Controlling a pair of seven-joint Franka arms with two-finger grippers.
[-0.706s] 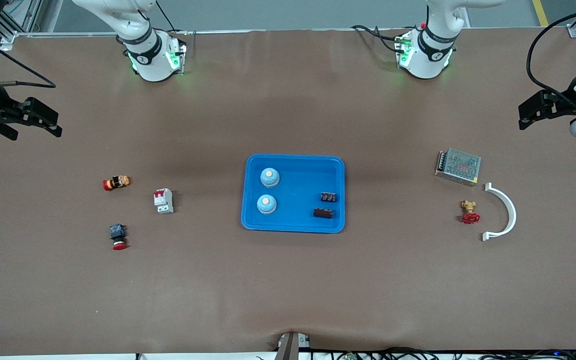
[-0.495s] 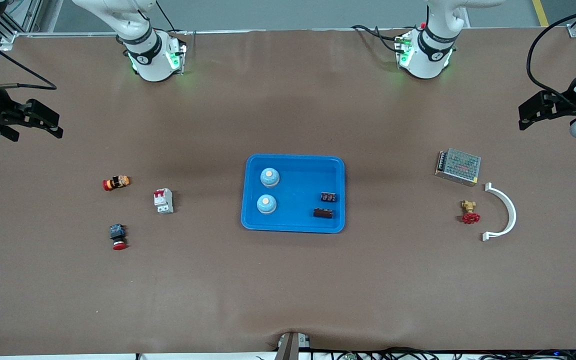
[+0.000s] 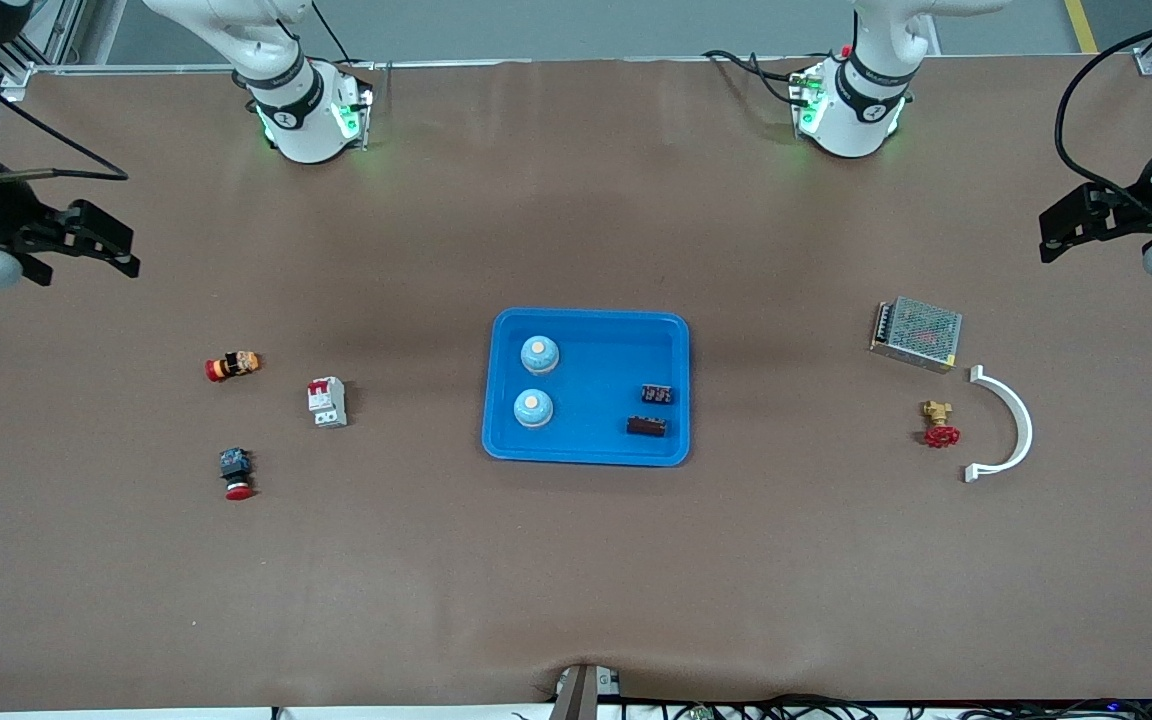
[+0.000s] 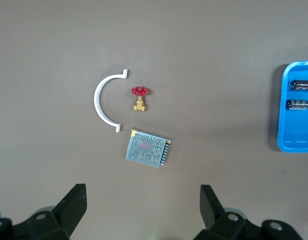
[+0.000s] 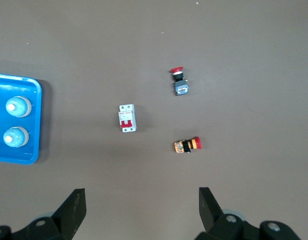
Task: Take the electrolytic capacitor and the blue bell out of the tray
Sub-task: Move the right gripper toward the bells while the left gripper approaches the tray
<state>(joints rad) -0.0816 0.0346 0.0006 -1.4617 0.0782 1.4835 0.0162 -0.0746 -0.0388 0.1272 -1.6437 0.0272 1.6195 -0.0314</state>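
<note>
A blue tray (image 3: pixel 601 370) lies at the table's middle. Two light blue dome bells (image 3: pixel 539 353) (image 3: pixel 533 407) sit in its half toward the right arm's end. Two black capacitors (image 3: pixel 657 394) (image 3: pixel 647 426) sit in its half toward the left arm's end. My left gripper (image 3: pixel 1046 237) is open and empty, up in the air at the left arm's end; its view (image 4: pixel 143 205) shows the capacitors (image 4: pixel 303 84) at the tray's edge. My right gripper (image 3: pixel 129 252) is open and empty, up in the air at the right arm's end; its view (image 5: pixel 142 205) shows the bells (image 5: pixel 18 106).
At the left arm's end lie a metal mesh power supply (image 3: pixel 917 333), a red-handled brass valve (image 3: pixel 939 425) and a white curved bracket (image 3: pixel 1011 425). At the right arm's end lie a white-red circuit breaker (image 3: pixel 327 402) and two red push-buttons (image 3: pixel 232 366) (image 3: pixel 236 473).
My right gripper has shifted a little toward the table's middle. My left gripper has barely moved. Nothing on the table has moved.
</note>
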